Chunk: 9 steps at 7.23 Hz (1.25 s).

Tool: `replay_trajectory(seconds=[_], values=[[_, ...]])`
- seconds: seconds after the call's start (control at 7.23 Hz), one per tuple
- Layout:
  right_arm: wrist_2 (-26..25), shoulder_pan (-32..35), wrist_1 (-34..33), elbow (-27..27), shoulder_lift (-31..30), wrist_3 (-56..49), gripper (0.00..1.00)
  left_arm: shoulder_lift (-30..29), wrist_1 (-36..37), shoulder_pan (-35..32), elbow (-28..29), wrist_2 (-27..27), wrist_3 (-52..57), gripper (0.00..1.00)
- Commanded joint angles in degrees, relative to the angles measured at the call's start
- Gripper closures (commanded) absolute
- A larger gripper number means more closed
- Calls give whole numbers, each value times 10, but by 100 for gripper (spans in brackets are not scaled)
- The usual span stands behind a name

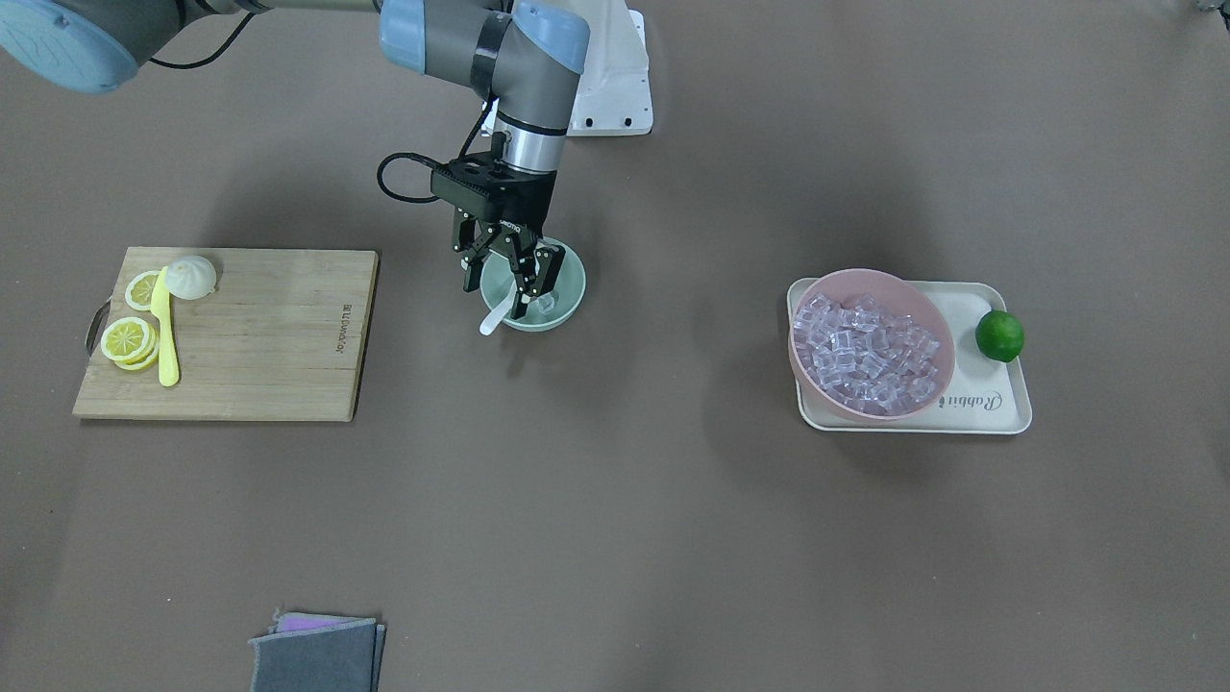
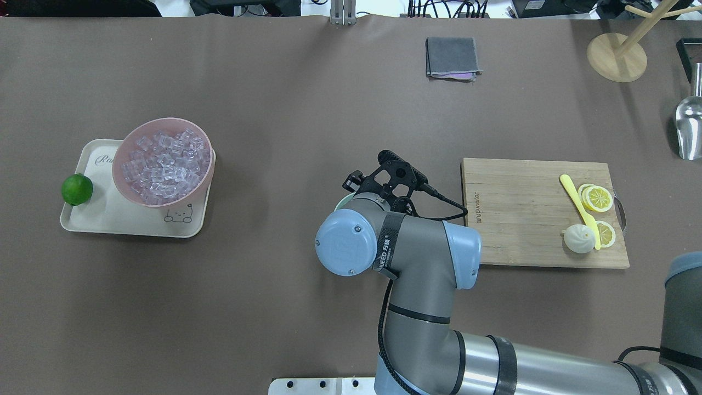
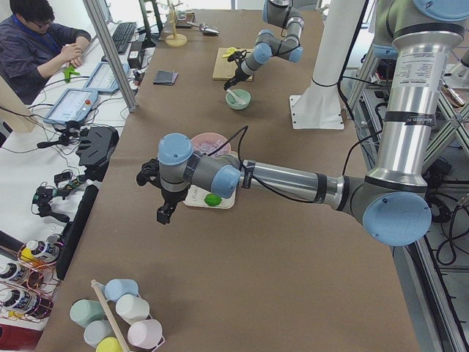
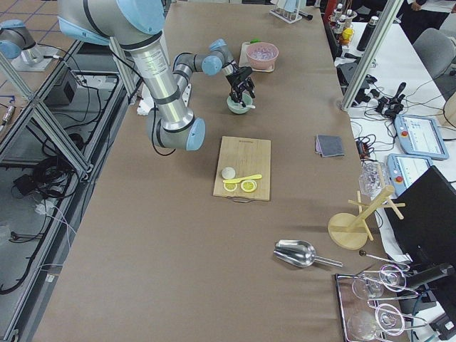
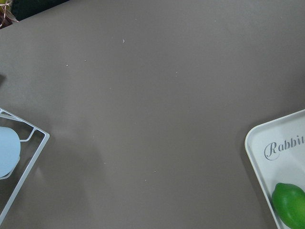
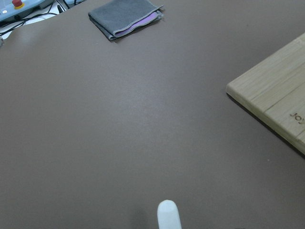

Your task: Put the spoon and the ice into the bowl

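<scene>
**Right pincer spread over the green bowl**

The right pincer (image 1: 504,288) hangs spread and empty just above the green bowl (image 1: 569,288). That suits the spoon (image 1: 492,321) resting inside with its handle propped over the rim. What looks like one ice cube (image 1: 546,306) lies beside it. Well apart on the tabletop (image 1: 615,529), the pink bowl (image 1: 865,275) on its tray (image 1: 999,404) holds more ice (image 1: 870,351), on the left arm's side. The left pincer (image 3: 163,214) hangs near that tray, and I cannot tell whether it is spread or pressed together.

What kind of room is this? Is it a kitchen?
Probably a robot lab, not a kitchen: big robot arms stand at a long table, and a person sits by a keyboard beside it.
</scene>
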Motion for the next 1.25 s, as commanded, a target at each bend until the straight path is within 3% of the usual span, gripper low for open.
replay_trajectory(seconds=[0.0,0.28,0.42,0.69,0.83,1.11], values=[[24,36,0,32,-5,-89,0,2,4,-1,-3,0,0,2],[95,89,7,83,-38,-185,0,10,2,-1,-4,15,-21,2],[134,120,9,97,-47,-232,0,14,11,-2,22,21,-30,2],[223,189,9,118,-65,-357,0,77,-24,-11,22,19,-36,2],[257,219,9,124,-84,-413,0,79,18,-32,19,18,-47,2],[350,296,9,141,-130,-558,0,6,270,-48,-29,17,-41,2]])
